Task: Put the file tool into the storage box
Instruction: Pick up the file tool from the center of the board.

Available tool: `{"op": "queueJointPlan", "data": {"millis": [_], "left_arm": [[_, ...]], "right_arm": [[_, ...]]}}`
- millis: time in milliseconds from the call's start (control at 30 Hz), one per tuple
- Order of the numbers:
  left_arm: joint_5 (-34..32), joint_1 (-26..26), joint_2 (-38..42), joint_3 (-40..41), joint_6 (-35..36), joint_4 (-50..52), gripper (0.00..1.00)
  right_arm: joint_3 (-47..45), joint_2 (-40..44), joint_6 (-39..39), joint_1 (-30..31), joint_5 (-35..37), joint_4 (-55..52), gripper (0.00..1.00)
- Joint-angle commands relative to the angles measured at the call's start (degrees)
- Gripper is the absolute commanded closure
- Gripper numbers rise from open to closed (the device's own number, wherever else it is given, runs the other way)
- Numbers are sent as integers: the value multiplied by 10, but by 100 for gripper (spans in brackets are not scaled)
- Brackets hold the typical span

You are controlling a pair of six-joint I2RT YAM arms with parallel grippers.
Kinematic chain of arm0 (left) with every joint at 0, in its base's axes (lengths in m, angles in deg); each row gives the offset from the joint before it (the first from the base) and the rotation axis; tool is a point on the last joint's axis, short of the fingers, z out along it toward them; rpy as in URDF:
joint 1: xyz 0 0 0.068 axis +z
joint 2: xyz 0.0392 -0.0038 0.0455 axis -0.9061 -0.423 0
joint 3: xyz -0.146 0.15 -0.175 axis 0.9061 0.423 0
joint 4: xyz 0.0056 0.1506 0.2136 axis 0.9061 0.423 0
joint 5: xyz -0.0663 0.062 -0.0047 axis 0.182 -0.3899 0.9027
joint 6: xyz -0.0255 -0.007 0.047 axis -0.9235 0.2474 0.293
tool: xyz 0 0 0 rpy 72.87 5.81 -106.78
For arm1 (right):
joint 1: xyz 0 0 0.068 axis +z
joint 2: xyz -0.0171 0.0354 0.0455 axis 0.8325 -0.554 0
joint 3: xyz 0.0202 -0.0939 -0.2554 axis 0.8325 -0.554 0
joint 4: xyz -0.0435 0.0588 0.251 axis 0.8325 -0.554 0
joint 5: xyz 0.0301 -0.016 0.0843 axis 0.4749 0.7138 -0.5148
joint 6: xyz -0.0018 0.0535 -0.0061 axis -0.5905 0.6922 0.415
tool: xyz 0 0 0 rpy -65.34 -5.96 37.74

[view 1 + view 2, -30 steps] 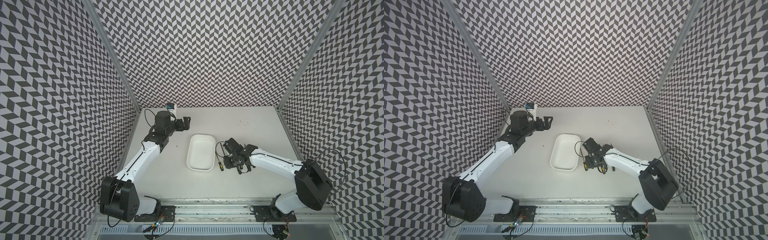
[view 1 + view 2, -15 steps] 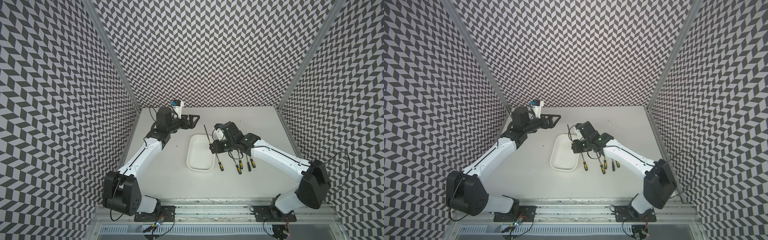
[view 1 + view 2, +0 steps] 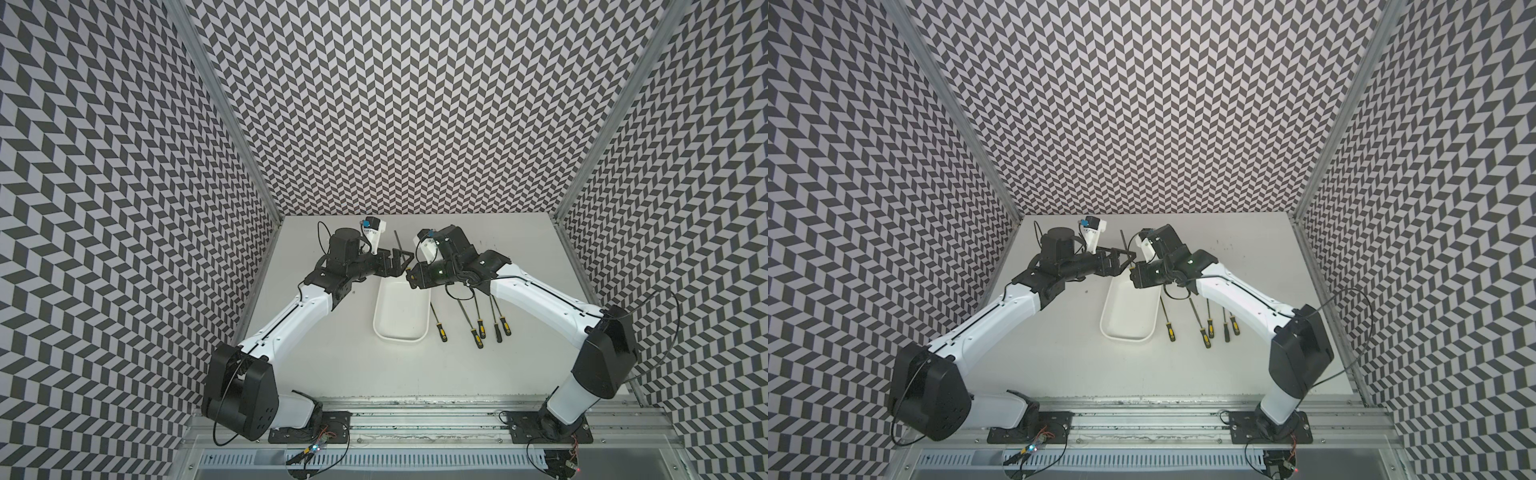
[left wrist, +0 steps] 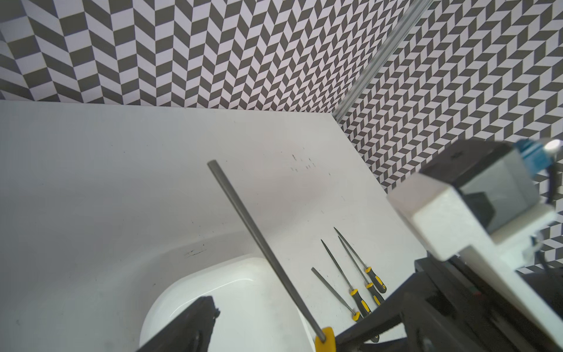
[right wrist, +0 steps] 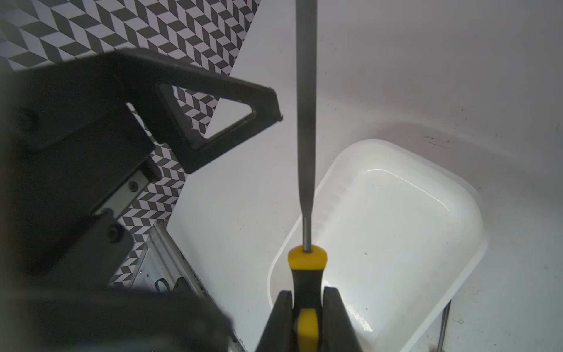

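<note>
My right gripper [image 5: 307, 294] is shut on the black-and-yellow handle of the file tool [image 5: 306, 122]. It holds the tool in the air over the far end of the storage box [image 3: 401, 316], a white shallow tub, and the grey shaft [image 3: 397, 243] points up and away. In both top views my left gripper [image 3: 405, 264] is open and meets the right gripper [image 3: 409, 273] there. Its fingers [image 4: 195, 323] stand close beside the shaft [image 4: 259, 237] near the handle, and I see no contact. The box [image 3: 1129, 316] is empty.
Several more files [image 3: 478, 324] with yellow-and-black handles lie side by side on the table just right of the box, also seen in the left wrist view [image 4: 356, 283]. Patterned walls close in three sides, and an aluminium rail [image 3: 415, 409] runs along the front.
The right gripper has risen from the row of files with one file and carried it to the box's far end. The left arm has swung right, and its open gripper now meets it.
</note>
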Motion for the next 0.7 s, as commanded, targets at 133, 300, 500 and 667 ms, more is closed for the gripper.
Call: {"op": "queueJointPlan", "data": {"millis": [133, 300, 500, 667], "left_arm": [[-13, -19, -19, -1, -10, -22, 0], [-13, -23, -37, -3, -17, -46, 0], [-9, -23, -42, -2, -33, -68, 54], [5, -23, -51, -16, -22, -54, 100]], "right_arm": [[52, -19, -8, 1, -18, 27, 98], [72, -18, -2, 1, -25, 25, 98], [59, -1, 8, 1, -31, 28, 98], [51, 9, 12, 1, -24, 31, 98]]}}
